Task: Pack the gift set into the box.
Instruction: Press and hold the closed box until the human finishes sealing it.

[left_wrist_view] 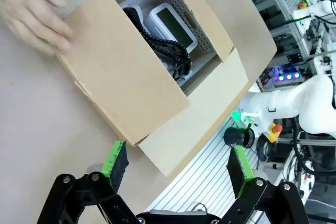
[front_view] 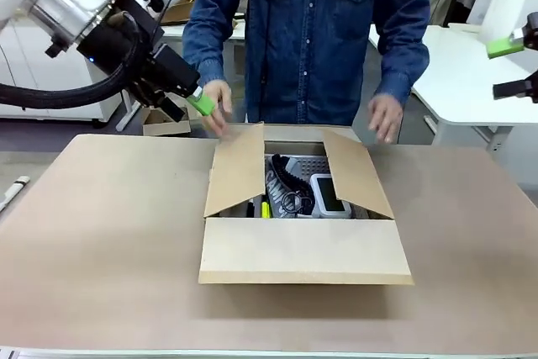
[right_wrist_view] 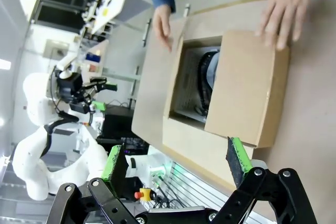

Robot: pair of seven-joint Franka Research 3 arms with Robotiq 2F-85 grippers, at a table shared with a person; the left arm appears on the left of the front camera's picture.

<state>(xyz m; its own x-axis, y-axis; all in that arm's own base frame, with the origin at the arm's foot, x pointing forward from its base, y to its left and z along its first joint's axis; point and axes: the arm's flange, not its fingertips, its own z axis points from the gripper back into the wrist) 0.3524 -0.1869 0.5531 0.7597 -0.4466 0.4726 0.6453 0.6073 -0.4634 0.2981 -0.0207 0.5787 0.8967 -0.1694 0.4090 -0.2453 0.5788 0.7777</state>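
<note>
The gift set [front_view: 304,184] lies inside the box [front_view: 303,251], in the middle of the bench [front_view: 101,233]. It is a light, stiff plastic tray holding loose pieces, a soft fabric item and a clock that looks breakable, so I judge it best not disturbed. The flaps are likely what is left to handle: light corrugated card that springs back, best taken at a free edge. The left and right flaps stand half raised, and the near one lies flat outward. The person's hands [front_view: 217,108] are at the far corners, in the way there. The left fingers [left_wrist_view: 116,161] hang released left of centre. The right fingers [right_wrist_view: 237,157], also spread and empty, are high on the right.
</note>
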